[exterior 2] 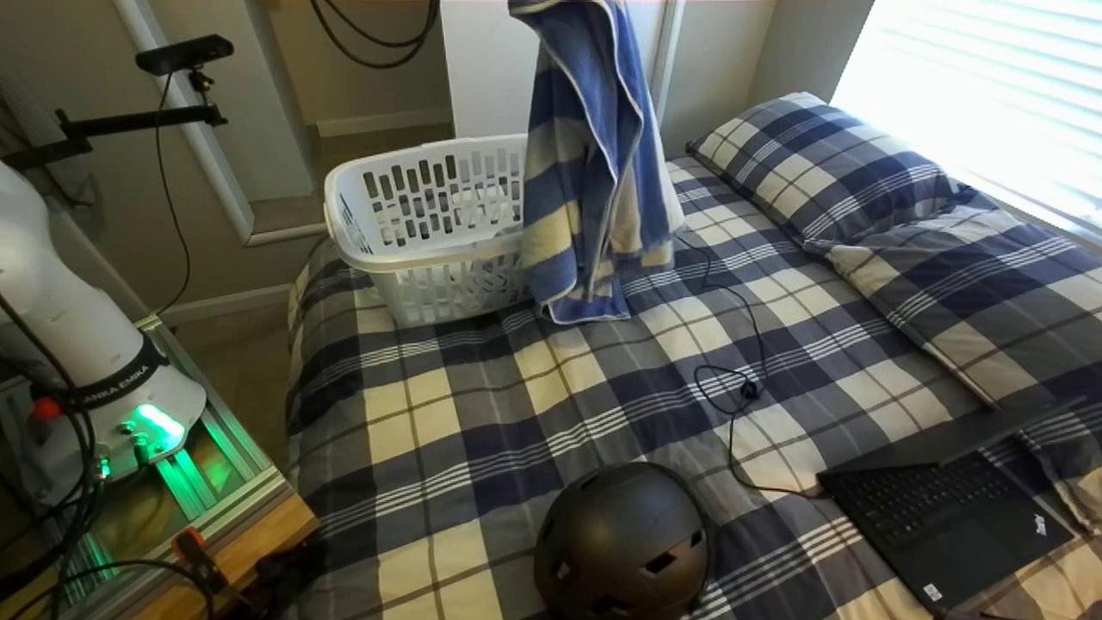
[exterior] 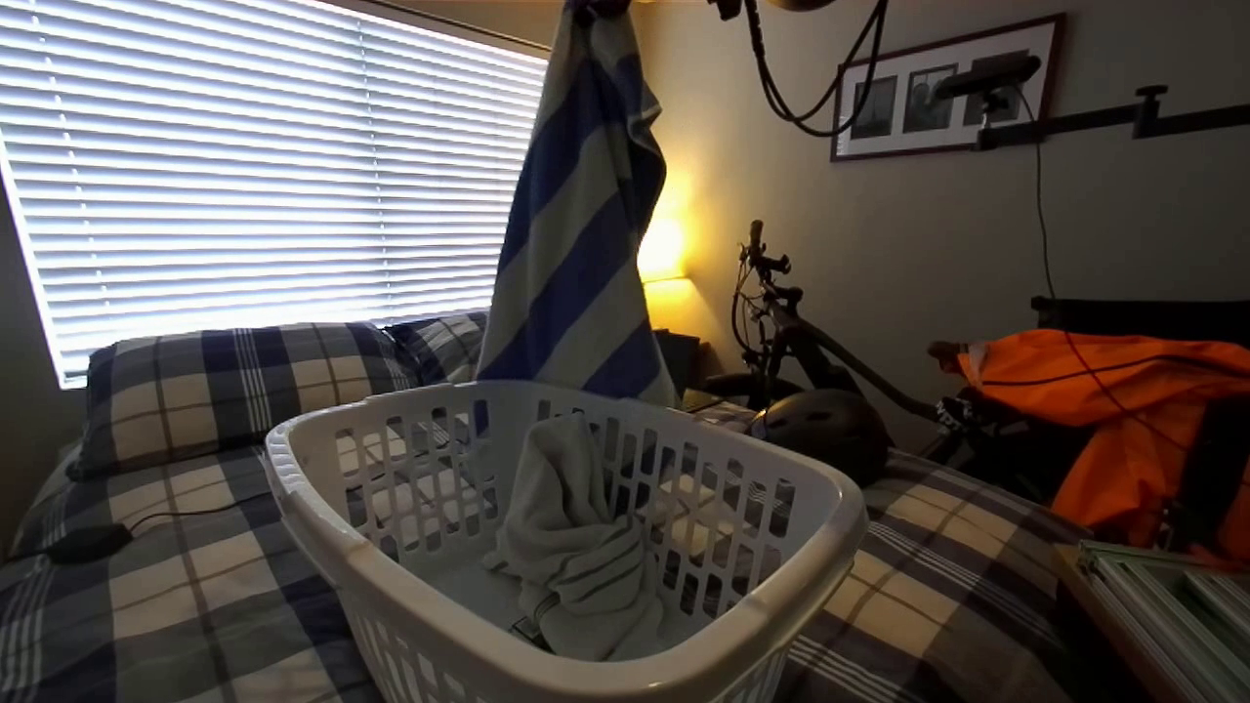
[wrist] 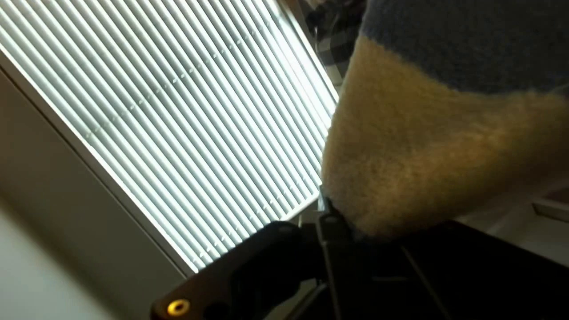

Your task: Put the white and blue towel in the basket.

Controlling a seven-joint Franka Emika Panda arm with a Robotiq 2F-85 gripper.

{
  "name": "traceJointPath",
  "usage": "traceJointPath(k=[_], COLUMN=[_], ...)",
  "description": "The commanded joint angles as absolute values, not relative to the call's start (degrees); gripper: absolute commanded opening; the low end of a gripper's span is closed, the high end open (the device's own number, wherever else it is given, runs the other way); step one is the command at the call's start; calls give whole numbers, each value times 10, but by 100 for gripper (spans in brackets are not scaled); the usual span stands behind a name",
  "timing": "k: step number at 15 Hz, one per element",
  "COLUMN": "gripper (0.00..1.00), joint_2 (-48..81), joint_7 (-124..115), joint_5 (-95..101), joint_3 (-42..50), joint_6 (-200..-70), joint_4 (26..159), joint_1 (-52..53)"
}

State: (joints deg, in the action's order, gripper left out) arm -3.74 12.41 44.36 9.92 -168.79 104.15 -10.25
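Note:
The white and blue striped towel (exterior: 576,215) hangs in the air, long and nearly vertical, from my gripper. In an exterior view it hangs at the basket's far side, its lower end partly hidden behind the rim. It also hangs in an exterior view (exterior 2: 594,146) in front of one end of the basket, outside the rim. The white laundry basket (exterior: 842,527) stands on the bed and also shows in an exterior view (exterior 2: 430,257). In the wrist view my gripper (wrist: 344,222) is shut on the towel (wrist: 413,133), which hides one fingertip.
A grey cloth (exterior: 576,557) lies inside the basket. On the plaid bed are a black helmet (exterior 2: 624,542), an open laptop (exterior 2: 964,525), a cable (exterior 2: 732,430) and pillows (exterior 2: 826,164). The robot base (exterior 2: 120,413) stands beside the bed. A camera arm (exterior 2: 146,120) reaches out near it.

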Motion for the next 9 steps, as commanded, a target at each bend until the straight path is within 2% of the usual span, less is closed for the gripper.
traceJointPath(k=[1, 9], gripper=[3, 3], joint_2=[-43, -8], joint_7=[110, 134], joint_5=[466, 396], joint_3=[83, 59], joint_6=[-1764, -1987], joint_4=[1028, 1095], joint_1=[-91, -53])
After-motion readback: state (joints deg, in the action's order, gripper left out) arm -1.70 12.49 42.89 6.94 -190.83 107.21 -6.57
